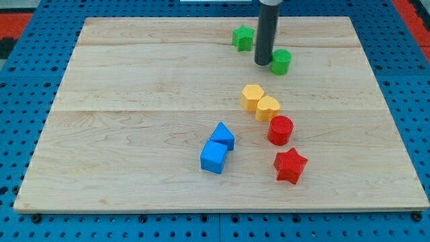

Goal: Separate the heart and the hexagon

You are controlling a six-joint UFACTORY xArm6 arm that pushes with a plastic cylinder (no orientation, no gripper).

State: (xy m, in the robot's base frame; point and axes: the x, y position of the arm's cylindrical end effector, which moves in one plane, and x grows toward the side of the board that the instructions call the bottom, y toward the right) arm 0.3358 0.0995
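Wooden board [134, 81] on a blue perforated table [27, 222]. My tip [263, 64], a plain rod end with no jaws to open or close, stood near the top edge, touching the left side of the green cylinder [281, 61]; the green star [243, 37] lay just up-left. Right of centre, the yellow hexagon [252, 96] touched the yellow heart [267, 107]. Toward the bottom edge followed the red cylinder [281, 130] and red star [290, 166]. The blue triangle touched the blue cube [214, 156].
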